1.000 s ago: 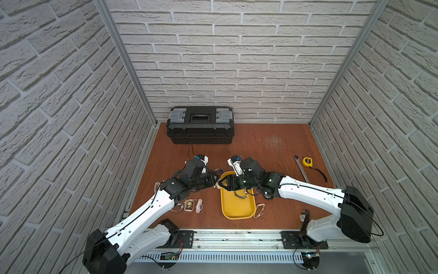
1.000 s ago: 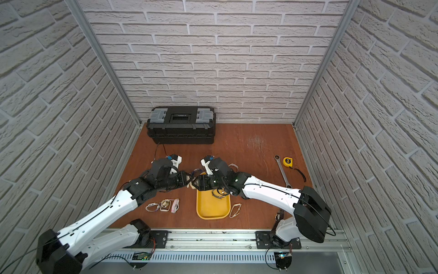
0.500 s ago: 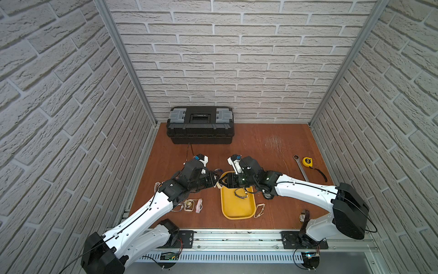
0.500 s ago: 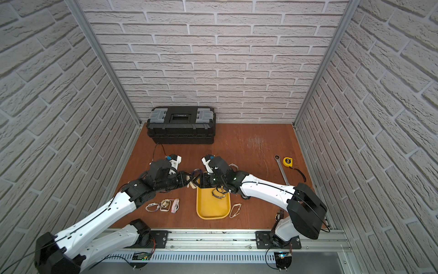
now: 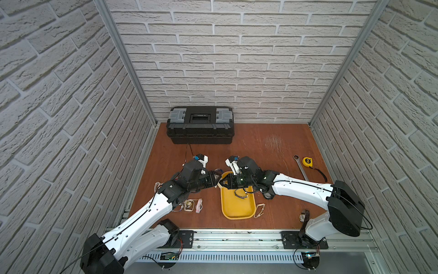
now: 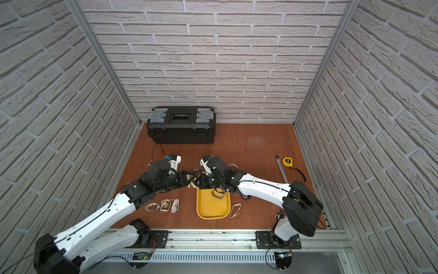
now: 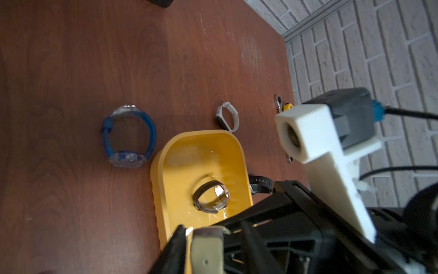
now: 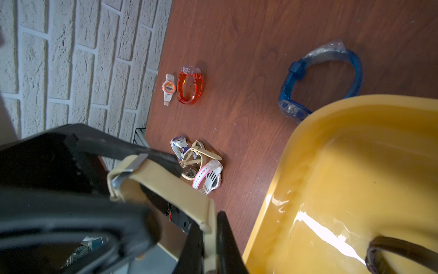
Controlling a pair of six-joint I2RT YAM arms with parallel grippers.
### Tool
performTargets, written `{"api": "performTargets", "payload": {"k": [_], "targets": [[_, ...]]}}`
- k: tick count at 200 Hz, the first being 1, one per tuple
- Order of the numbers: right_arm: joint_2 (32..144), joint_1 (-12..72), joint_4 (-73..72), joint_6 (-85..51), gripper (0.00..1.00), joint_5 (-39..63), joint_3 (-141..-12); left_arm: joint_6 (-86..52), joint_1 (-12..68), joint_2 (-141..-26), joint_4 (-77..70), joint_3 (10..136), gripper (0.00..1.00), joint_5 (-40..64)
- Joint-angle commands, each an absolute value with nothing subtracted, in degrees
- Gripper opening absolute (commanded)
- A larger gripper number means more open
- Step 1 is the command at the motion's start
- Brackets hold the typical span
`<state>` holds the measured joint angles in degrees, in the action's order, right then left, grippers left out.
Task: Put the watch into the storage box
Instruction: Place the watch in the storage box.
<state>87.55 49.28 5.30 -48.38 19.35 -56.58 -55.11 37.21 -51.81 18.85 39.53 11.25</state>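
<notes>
The left arm (image 5: 151,208) and right arm (image 5: 301,189) wear glossy white link shells between matte black joints. Bulky black housings (image 5: 343,208) form the shoulders. The left gripper (image 7: 213,234) and right gripper (image 8: 209,234) are black, with serrated fingers (image 8: 75,151). A white printed bracket (image 7: 320,151) carries a grey camera (image 7: 350,113), whose blue connector (image 7: 376,111) feeds a black cable (image 7: 410,115).

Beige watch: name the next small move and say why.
Probably draw the right gripper back over the storage box, carrying the beige watch: its fingers pinch the strap's end, the left gripper looks spread open off the strap, and the watch hangs just outside the box's rim.
</notes>
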Motion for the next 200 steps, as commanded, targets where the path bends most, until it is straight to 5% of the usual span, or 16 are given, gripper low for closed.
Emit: {"api": "performTargets", "payload": {"k": [1, 75, 200], "targets": [[85.62, 49.95, 17.33, -43.73, 0.04, 15.76, -61.34, -55.04, 35.05, -48.87, 21.69, 41.40, 0.94, 8.95], [91.37, 56.14, 50.06, -35.16, 0.02, -7.93, -70.97, -54.17, 29.88, -42.52, 43.91, 47.73, 0.98, -2.45], [99.70, 64.75, 47.87, -43.22, 0.06, -17.49, -67.93, -54.49, 30.45, -43.28, 44.80, 43.73, 0.98, -4.71]]}}
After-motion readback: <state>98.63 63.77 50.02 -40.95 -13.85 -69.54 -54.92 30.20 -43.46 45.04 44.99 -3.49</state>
